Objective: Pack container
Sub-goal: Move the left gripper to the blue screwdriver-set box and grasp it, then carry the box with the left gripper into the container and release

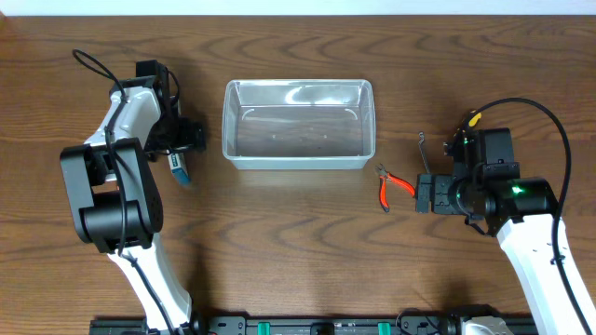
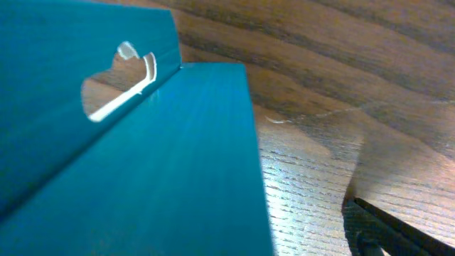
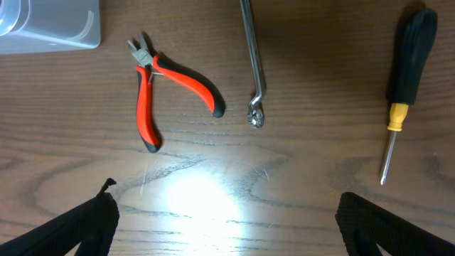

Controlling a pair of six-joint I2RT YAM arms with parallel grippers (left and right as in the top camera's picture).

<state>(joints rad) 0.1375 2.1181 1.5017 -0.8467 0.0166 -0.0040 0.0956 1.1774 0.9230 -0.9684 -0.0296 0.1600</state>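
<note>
Overhead, the clear plastic container (image 1: 298, 164) sits empty at the far middle of the wooden table (image 1: 298, 251). The left gripper (image 1: 186, 136) hovers to its left, jaws wide, over a teal packet (image 1: 180, 170) that fills its wrist view; contact cannot be told. The right gripper (image 3: 227, 199) is spread wide over bare wood near red-handled pliers (image 3: 144, 99), a metal tool and a black-handled screwdriver (image 3: 409, 57).
</note>
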